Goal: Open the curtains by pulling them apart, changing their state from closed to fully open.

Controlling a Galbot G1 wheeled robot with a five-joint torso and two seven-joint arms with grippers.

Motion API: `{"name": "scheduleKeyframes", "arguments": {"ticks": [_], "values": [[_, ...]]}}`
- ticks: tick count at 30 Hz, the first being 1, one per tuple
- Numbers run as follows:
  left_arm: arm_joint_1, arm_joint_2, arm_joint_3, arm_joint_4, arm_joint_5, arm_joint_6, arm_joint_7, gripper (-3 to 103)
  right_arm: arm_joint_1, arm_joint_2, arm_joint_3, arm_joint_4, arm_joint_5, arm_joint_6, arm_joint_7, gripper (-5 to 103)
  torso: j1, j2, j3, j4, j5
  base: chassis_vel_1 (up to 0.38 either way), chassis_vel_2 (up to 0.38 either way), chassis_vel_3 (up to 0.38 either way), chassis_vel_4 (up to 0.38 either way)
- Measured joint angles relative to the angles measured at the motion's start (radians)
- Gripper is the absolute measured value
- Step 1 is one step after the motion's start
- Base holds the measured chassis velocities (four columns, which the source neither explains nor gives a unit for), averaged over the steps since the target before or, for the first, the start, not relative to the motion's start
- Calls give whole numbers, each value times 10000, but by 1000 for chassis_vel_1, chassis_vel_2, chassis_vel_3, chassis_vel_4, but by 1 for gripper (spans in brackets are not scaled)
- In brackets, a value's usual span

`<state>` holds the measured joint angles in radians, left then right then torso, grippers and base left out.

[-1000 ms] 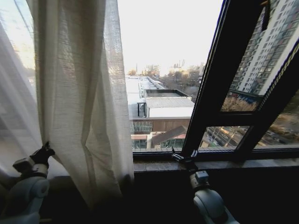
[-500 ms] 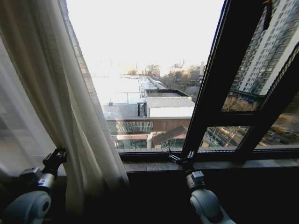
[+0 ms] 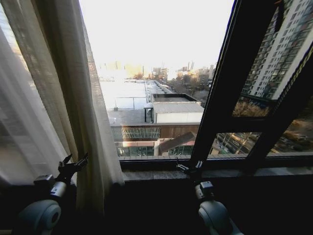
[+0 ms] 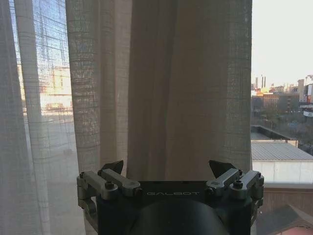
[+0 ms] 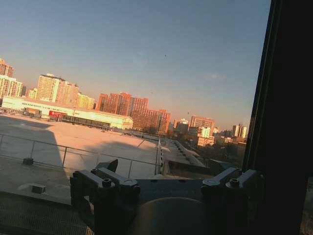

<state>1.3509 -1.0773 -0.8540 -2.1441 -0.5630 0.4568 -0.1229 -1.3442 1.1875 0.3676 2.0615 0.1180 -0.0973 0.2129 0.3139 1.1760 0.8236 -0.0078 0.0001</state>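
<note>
- The curtains hang bunched at the left of the window, sheer folds reaching down to the sill; the glass to their right is uncovered.
- The left gripper is raised low at the left, angled up and to the right, fingers spread apart just at the near edge of the fabric, with nothing clamped between them.
- From the left wrist, the pleats hang directly ahead of the open fingertips.
- The right gripper points up at the dark window frame, its fingers apart and empty.
</note>
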Motion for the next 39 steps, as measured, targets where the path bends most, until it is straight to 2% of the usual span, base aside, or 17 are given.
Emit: {"name": "scheduleKeyframes", "arguments": {"ticks": [2, 4, 8, 15, 16, 19, 21, 25, 27, 30, 31, 33, 36, 39], "values": [[-96, 111, 84, 133, -31, -5, 0, 96, 3, -19, 4, -1, -6, -5, 2, 100, 1, 0, 0, -1, 0, 0, 0, 0, 0], [-512, 559, 385, 680, -240, -73, 148, 100, 0, -94, 6, -6, -33, -39, 9, 100, 1, -1, 0, 3, -1, 0, 0, 0, 0], [-1127, 1001, 738, 1392, -461, -287, 271, 100, -24, -147, 2, -6, -165, -78, 33, 100, 0, 0, 1, 2, -1, 0, 0, 0, 0], [-2294, 1442, 1581, 2272, -782, -518, 326, 100, -119, -205, -37, 42, -193, -343, 216, 100, 1, -1, 1, 1, 1, 0, 0, 0, 0], [-2480, 1468, 1741, 2403, -817, -520, 330, 103, -122, -217, -37, 40, -192, -369, 231, 100, 1, 0, 1, 1, 1, 0, 0, 0, 0], [-3270, 1451, 2388, 2986, -864, -520, 325, 90, -109, -256, -2, -52, -192, -404, 262, 100, 0, 0, 1, 0, 1, 0, 0, 0, 0], [-3427, 1431, 2509, 3112, -865, -524, 318, 90, -105, -256, 14, -79, -191, -404, 273, 100, 1, -1, 1, 0, 1, 0, 0, 0, 0], [-3956, 1386, 2927, 3558, -876, -576, 335, 69, -124, -177, 55, -169, -191, -404, 318, 100, 1, -1, 1, 0, 1, 0, 0, 0, 0], [-4009, 1376, 2970, 3610, -876, -594, 345, 69, -131, -159, 56, -177, -192, -404, 320, 100, 1, -1, 1, 0, 1, 0, 0, 0, 0], [-4112, 1294, 3051, 3753, -863, -723, 383, 53, -114, -130, 50, -231, -193, -404, 323, 100, 1, -1, 0, 2, 1, 0, 0, 0, 0], [-4112, 1294, 3051, 3753, -863, -723, 383, 53, -114, -130, 50, -231, -193, -404, 323, 100, 1, -1, 0, 2, 1, 0, 0, 0, 0], [-4107, 1225, 3044, 3775, -845, -754, 406, 42, -31, -127, 46, -301, -197, -396, 323, 100, 1, -1, 0, 2, 1, 0, 0, 0, 0], [-4087, 1204, 3018, 3775, -837, -766, 427, 36, 12, -111, 46, -317, -198, -391, 323, 100, 1, -1, 1, 2, 1, 0, 0, 0, 0], [-4074, 1157, 2977, 3776, -810, -776, 449, 20, 70, -107, 45, -344, -198, -380, 322, 100, 1, 0, 0, 2, 0, 0, 0, 0, 0]]}}
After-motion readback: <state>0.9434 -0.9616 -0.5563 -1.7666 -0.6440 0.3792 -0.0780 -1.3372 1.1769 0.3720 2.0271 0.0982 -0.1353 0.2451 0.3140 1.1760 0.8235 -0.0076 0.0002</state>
